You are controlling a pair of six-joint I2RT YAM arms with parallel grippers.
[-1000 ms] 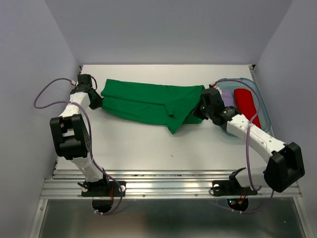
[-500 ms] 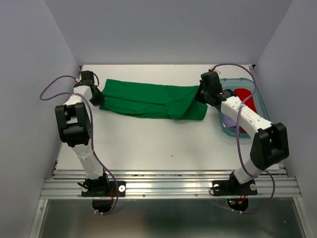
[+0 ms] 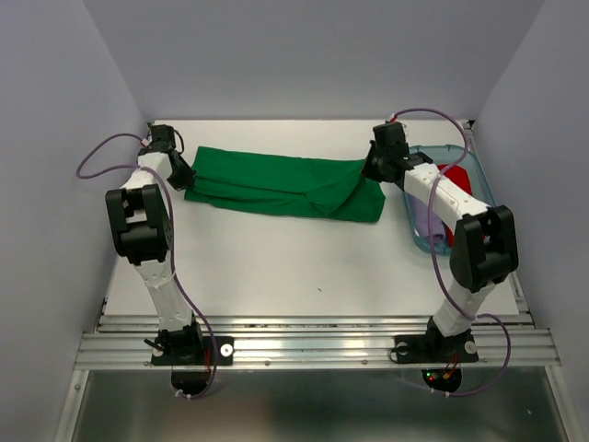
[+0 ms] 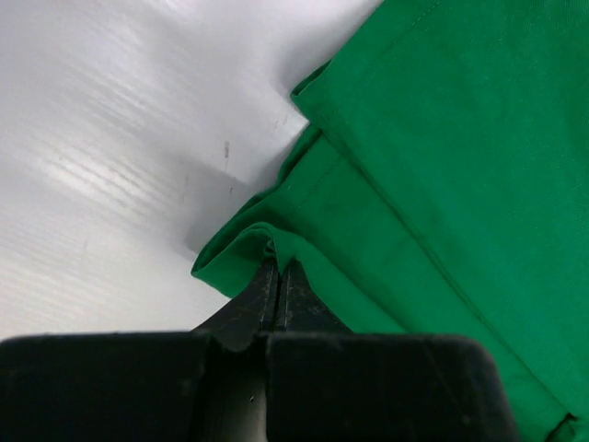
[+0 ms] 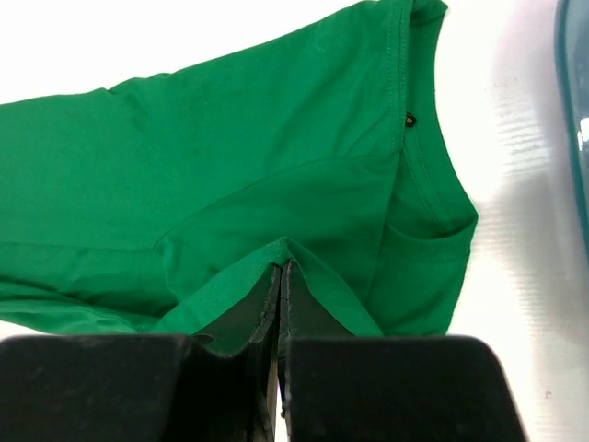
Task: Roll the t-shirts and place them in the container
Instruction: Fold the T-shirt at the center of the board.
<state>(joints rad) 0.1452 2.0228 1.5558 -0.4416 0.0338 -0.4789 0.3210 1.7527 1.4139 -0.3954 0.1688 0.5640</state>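
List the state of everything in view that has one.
green shirt: folded into a long band, lying flat, gripped at both ends
left gripper: jaws shut on green shirt
right gripper: jaws shut on green shirt
red shirt: in bin, partly hidden

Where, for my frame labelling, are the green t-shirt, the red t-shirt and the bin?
green t-shirt (image 3: 276, 184): top view, middle of its body.
red t-shirt (image 3: 455, 174): top view, exposed part.
bin (image 3: 451, 146): top view, far rim.
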